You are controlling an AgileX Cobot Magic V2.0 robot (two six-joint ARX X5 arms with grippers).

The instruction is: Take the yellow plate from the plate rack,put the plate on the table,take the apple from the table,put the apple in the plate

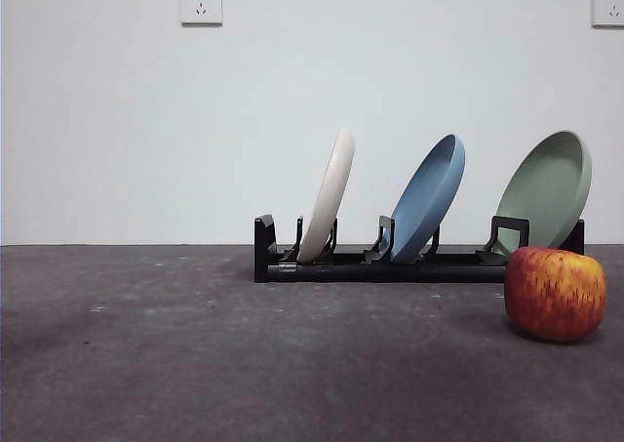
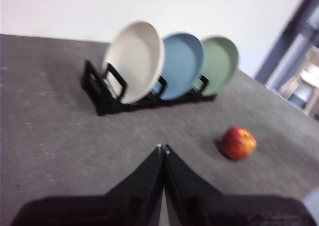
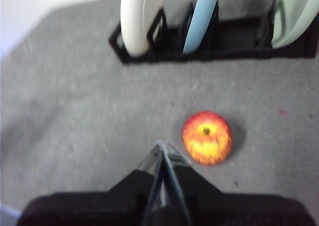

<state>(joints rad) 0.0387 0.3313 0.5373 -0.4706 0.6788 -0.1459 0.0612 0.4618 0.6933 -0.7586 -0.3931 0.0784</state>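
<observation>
The yellow plate [image 1: 330, 196] is pale cream and stands tilted in the left slot of the black plate rack [image 1: 390, 266]; it also shows in the left wrist view [image 2: 135, 60] and the right wrist view [image 3: 141, 16]. The red and yellow apple [image 1: 554, 293] sits on the dark grey table [image 1: 195, 364], in front of the rack's right end. My left gripper [image 2: 162, 147] is shut and empty, above the table well short of the rack. My right gripper [image 3: 161, 145] is shut and empty too, with the apple [image 3: 207, 137] ahead of and well below its tips. Neither arm shows in the front view.
A blue plate [image 1: 429, 196] stands in the rack's middle slot and a sage-green plate [image 1: 548, 188] in the right one. Behind the table is a white wall with two sockets [image 1: 201, 3]. Bare table surface lies left of and in front of the rack.
</observation>
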